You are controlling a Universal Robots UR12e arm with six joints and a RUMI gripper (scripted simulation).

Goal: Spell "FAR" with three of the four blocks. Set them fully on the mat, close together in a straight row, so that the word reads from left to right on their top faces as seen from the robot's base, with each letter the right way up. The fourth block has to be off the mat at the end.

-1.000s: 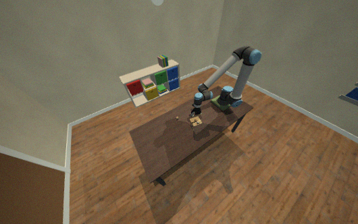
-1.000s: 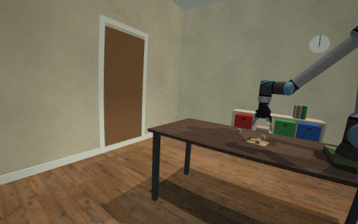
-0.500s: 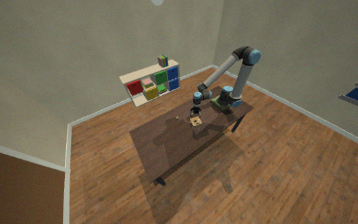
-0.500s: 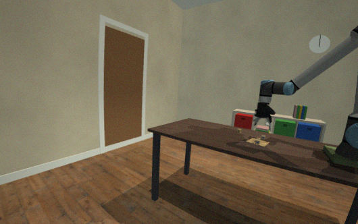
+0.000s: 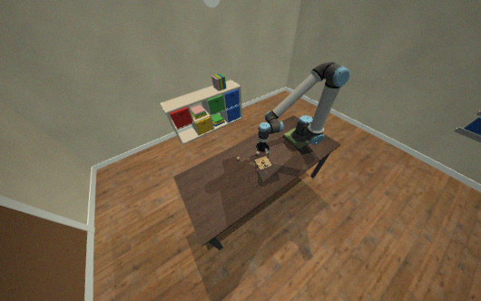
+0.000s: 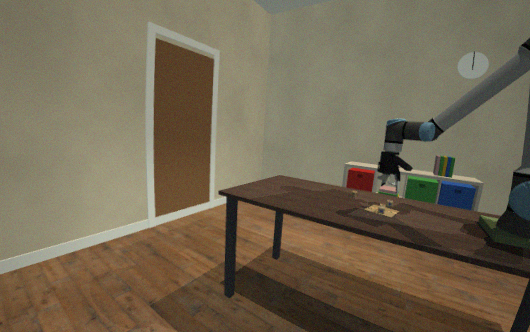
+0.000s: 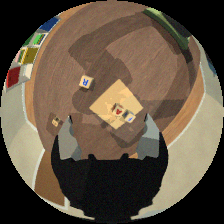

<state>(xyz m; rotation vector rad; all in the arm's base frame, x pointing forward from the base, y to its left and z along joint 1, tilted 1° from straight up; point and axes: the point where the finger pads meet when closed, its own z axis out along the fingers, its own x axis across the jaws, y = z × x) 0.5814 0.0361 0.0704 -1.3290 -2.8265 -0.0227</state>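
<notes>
- In the wrist view, a tan block (image 7: 55,120) lies at 9 o'clock, off the mat.
- A blue-lettered block (image 7: 86,81) sits at 11 o'clock, off the mat.
- Two blocks (image 7: 119,111) touch on the mat (image 7: 106,100); letters unreadable.
- Gripper (image 7: 106,131) hangs above, spread, holding nothing.

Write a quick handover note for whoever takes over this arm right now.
Gripper: open, holding nothing, above the table near the mat.
On the mat: two blocks side by side, one with a red letter, one with a blue letter; letters unreadable.
Off the mat: a blue-lettered block and another block.
Left: add the third block and check the row reads FAR.
</notes>
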